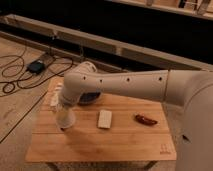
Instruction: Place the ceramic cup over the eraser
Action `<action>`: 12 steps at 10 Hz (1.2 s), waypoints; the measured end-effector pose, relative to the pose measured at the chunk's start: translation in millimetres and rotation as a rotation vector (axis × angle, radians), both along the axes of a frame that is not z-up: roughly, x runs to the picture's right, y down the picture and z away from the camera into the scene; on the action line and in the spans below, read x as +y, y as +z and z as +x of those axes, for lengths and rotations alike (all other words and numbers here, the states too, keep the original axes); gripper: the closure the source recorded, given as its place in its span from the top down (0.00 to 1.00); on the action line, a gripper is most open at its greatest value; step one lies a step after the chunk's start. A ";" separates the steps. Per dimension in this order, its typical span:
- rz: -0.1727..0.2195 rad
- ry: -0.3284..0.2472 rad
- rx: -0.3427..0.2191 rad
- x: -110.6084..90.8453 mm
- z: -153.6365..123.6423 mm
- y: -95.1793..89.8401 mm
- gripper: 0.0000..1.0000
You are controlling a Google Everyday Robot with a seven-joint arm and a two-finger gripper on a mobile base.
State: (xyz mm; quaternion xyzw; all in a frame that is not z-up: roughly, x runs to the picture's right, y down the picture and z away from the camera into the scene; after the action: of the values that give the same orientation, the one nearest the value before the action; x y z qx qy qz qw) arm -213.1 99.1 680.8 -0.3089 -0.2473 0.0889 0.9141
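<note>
Pincer: the pincer (64, 116) is hanging at the end of the white arm (130, 87) over the left part of the desk (100, 145), pointing down. Its fingers are hard to make out, but it is closed, and it looks to be empty.

Ceramic cup: where the ceramic cup (65, 119) is, cannot tell.

Eraser: the eraser (145, 120) is lying on the right part of the desk, a small dark reddish block, well apart from the pincer.

Key relation: the eraser is lying to the image right of the pincer, at roughly the same depth on the desk. Its long axis is running roughly left to right, slightly tilted. The pale pad (105, 119) is sitting between pincer and eraser.

Other: a dark bowl (89, 98) is showing partly behind the arm.

Surface: a light wooden slatted desk, flat.

Room: a bare floor with black cables (15, 75) trailing at left, and a dark wall behind.
</note>
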 end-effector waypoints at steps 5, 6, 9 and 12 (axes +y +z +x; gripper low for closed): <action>-0.007 -0.032 -0.046 9.6 -15.9 11.8 0.07; 0.002 -0.042 -0.056 11.7 -17.1 16.5 0.16; 0.018 -0.056 -0.069 15.5 -17.6 33.0 0.47; 0.014 -0.047 -0.080 16.1 -18.6 43.5 0.75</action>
State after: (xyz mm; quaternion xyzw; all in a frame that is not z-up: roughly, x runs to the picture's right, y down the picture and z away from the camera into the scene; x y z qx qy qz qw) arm -231.7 115.3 724.3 -0.3116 -0.2768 0.0533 0.9074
